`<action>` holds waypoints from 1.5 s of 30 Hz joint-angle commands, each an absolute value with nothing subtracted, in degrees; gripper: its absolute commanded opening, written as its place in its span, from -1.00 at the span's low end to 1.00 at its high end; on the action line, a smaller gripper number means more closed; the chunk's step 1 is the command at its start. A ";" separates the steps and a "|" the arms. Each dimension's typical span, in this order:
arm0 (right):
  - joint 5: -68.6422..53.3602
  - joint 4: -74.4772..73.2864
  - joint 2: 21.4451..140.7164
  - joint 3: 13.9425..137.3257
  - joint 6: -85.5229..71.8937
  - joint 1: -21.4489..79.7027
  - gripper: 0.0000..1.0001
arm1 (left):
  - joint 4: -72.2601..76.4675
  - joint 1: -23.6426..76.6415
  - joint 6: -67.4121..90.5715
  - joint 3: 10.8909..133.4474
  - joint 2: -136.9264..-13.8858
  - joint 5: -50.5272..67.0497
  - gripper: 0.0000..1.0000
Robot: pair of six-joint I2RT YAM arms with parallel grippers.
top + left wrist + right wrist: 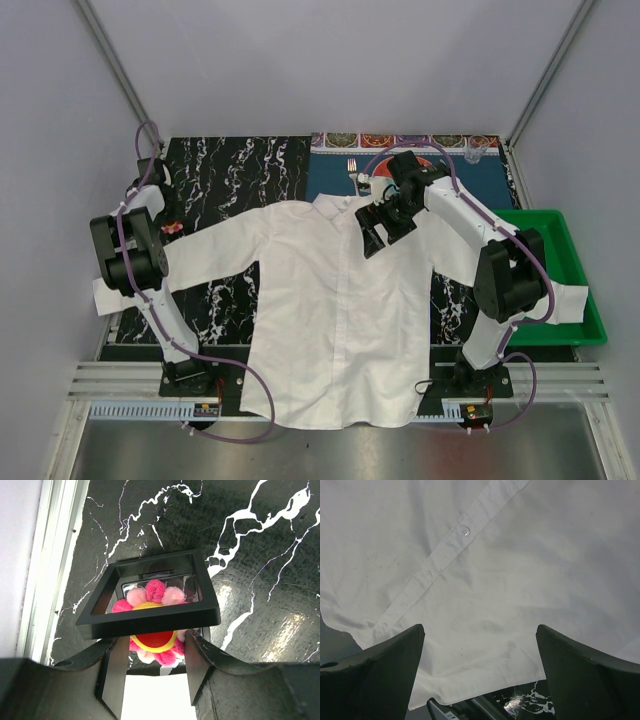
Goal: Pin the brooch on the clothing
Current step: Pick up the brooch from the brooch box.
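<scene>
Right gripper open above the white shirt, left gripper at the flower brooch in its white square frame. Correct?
No: the frame around the brooch is black, not white, as the left wrist view shows. The right gripper is open above the shirt, and the left gripper is at the brooch.

Lab rig: white-walled enclosure point(320, 60), aluminium rails point(110, 380)
</scene>
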State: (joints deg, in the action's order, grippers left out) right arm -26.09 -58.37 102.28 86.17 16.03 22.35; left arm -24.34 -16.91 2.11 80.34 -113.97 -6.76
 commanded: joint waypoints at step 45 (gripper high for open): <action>-43.68 -8.80 69.88 71.98 16.26 23.90 0.54 | -12.24 4.12 31.96 71.99 -74.97 65.55 -0.49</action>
